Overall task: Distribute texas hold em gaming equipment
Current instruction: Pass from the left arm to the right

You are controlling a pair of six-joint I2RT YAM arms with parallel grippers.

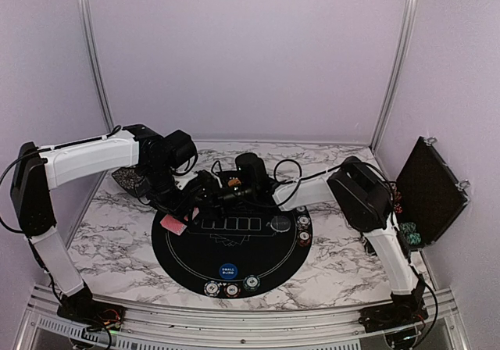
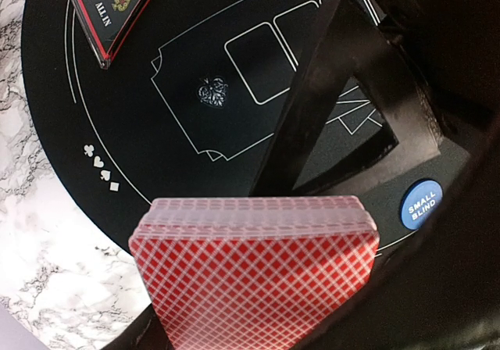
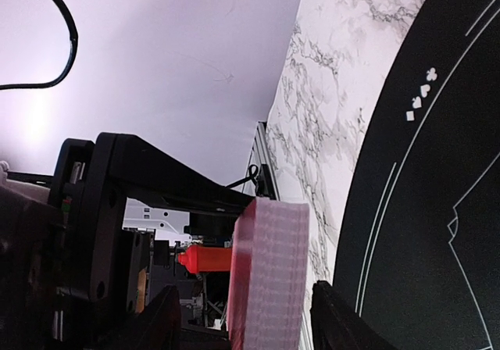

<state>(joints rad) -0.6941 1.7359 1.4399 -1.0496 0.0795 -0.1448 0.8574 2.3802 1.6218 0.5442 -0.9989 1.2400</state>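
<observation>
My left gripper [image 1: 194, 203] hangs over the far left of the round black mat [image 1: 234, 252], shut on a deck of red-backed playing cards [image 2: 254, 276]. My right gripper [image 3: 250, 323] faces it and is open. Its fingers [image 3: 340, 323] straddle the deck [image 3: 269, 280], with a gap showing on each side. A black triangular "ALL IN" marker [image 2: 113, 10] with a red border lies on the mat's left. Near the mat's front edge sits a blue "SMALL BLIND" button [image 1: 226, 271], with three striped chips [image 1: 232, 290] in front of it. More chips [image 1: 303, 230] and a dark-grey button [image 1: 280, 224] lie on the right.
An open black chip case [image 1: 430, 190] leans against the right wall, with teal and red chips [image 1: 408, 233] at its foot. The marble table [image 1: 117, 248] surrounds the mat. Both arms crowd the mat's far edge, their cables looping behind them.
</observation>
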